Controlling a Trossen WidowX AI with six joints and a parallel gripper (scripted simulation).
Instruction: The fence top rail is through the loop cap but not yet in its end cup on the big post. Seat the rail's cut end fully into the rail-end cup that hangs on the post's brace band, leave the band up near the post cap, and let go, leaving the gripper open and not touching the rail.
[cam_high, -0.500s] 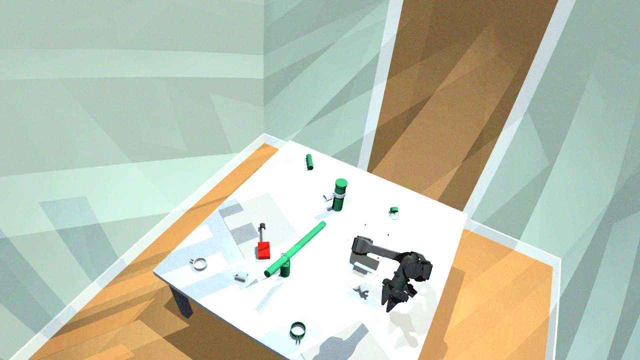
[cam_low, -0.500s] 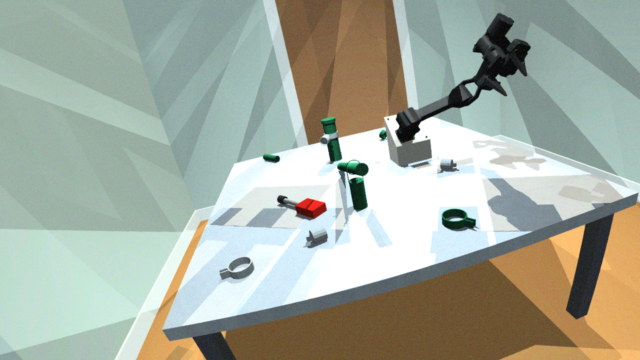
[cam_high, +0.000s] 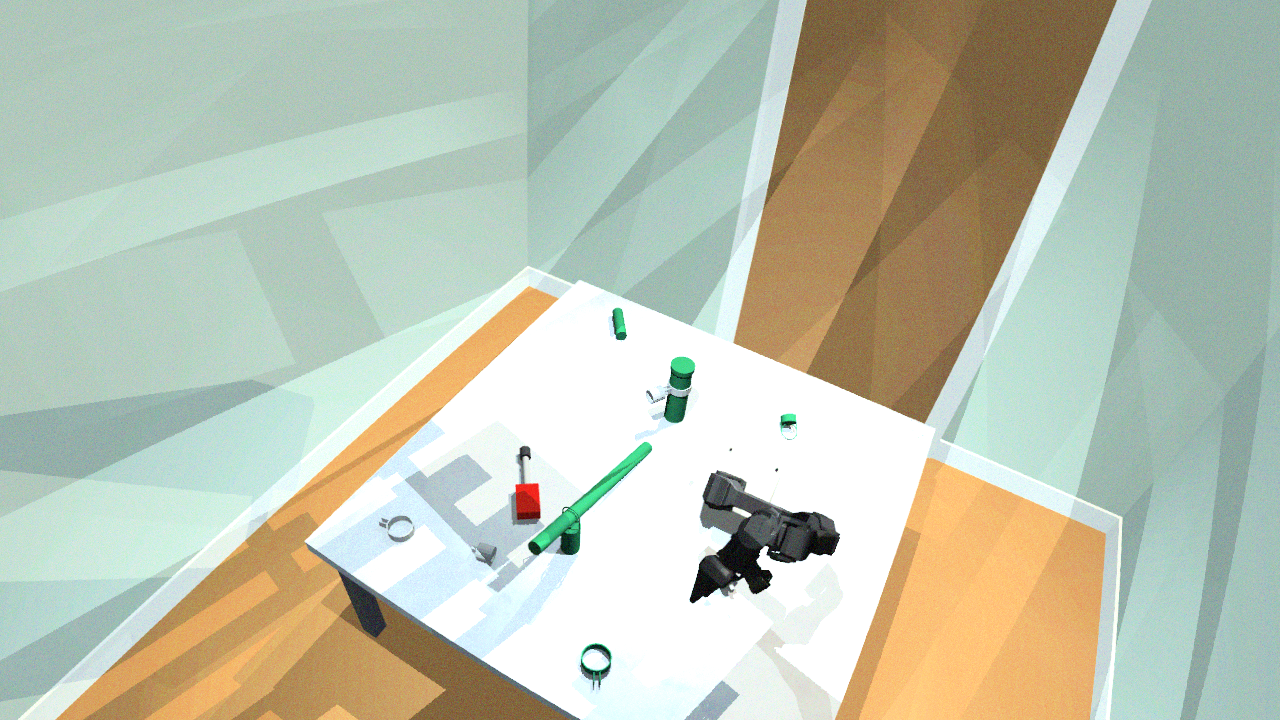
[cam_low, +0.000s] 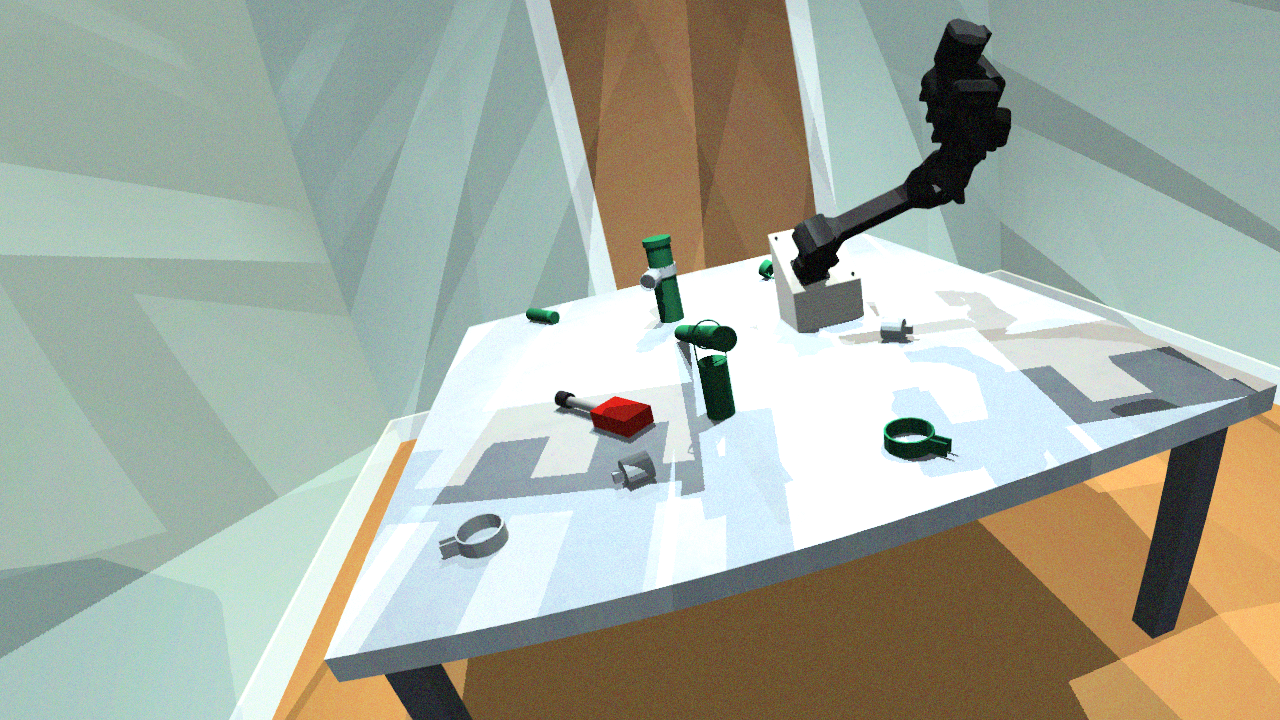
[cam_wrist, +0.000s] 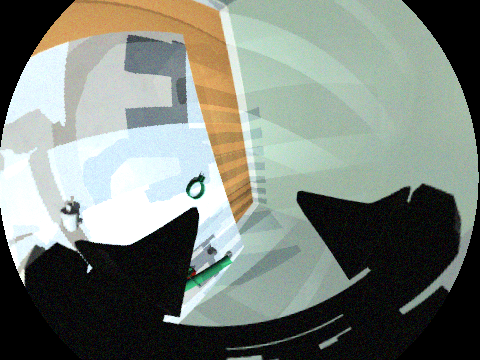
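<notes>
The green top rail (cam_high: 595, 496) (cam_low: 713, 337) (cam_wrist: 215, 272) passes through the wire loop above the small green post (cam_high: 570, 540) (cam_low: 716, 389). Its far end is in the air, apart from the rail-end cup. The big green post (cam_high: 675, 409) (cam_low: 668, 301) stands upright behind. The light grey cup (cam_high: 656, 394) (cam_low: 649, 280) hangs on its brace band (cam_high: 681, 390), up near the post cap (cam_high: 682, 365) (cam_low: 656, 240). My gripper (cam_high: 728, 589) (cam_wrist: 250, 204) is open and empty, high above the table's right side, well away from the rail. In the exterior view its fingers are hard to make out.
A red block with a handle (cam_high: 528, 501) (cam_low: 622, 416) lies left of the rail. A grey cup (cam_high: 486, 552) (cam_low: 638, 468), a grey ring, a green ring and a short green cylinder (cam_high: 619, 323) (cam_low: 542, 315) lie around. Another grey cup (cam_low: 892, 330) lies near my base (cam_low: 829, 309).
</notes>
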